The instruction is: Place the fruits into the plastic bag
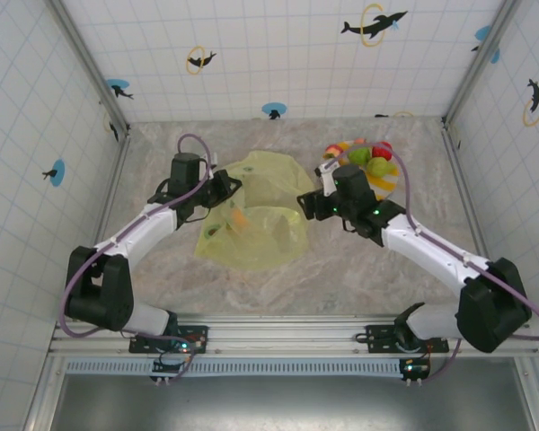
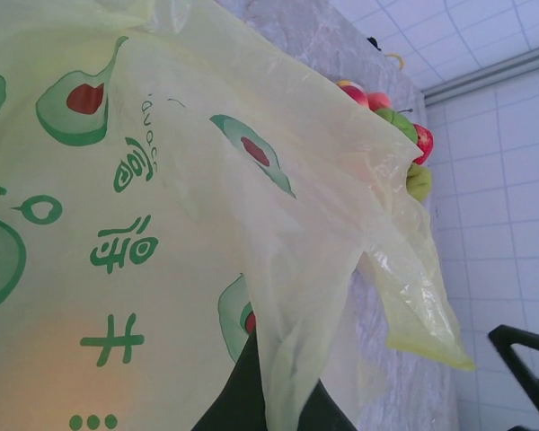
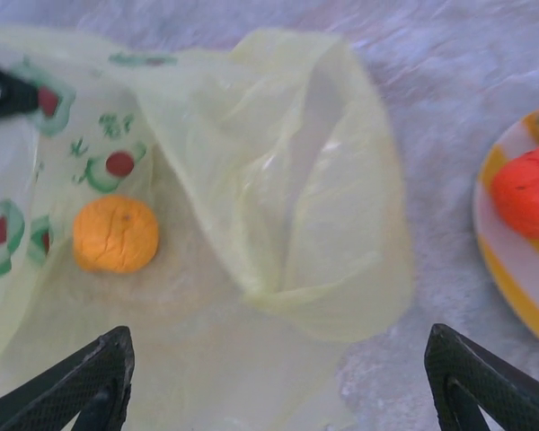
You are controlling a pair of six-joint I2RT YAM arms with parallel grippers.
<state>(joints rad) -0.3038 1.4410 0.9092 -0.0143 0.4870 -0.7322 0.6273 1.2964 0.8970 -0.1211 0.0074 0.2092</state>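
The plastic bag (image 1: 251, 220) is thin, translucent yellow-green film, crinkled and folded, printed with green avocado marks that have red centres, and it lies slumped mid-desk between the two arms. One orange fruit (image 3: 115, 233), round with a dimpled skin, sits inside it and shows through the film. The rest of the fruits (image 1: 370, 160), glossy red, green and yellow ones, are heaped on a round yellow-and-white striped plate (image 1: 388, 186) at the far right, just beyond the right arm; a red fruit (image 3: 525, 189) with a rough surface lies on the plate's near rim. The left pincer (image 1: 226, 190) is at the bag's far-left edge, shut, its dark fingers closed together; in the left wrist view the film runs down between them. The right pincer (image 3: 277, 346) hovers over the bag's right flap, released, fingers spread wide and holding nothing; the orange fruit lies ahead and to the left of it, the plate off to its right. The desk (image 1: 341, 269) is a marbled grey-beige surface, bare along its near side and left corner, and closed in on the left, far and right by white tiled walls (image 1: 278, 54) with dolphin stickers, with a metal rail along the near edge
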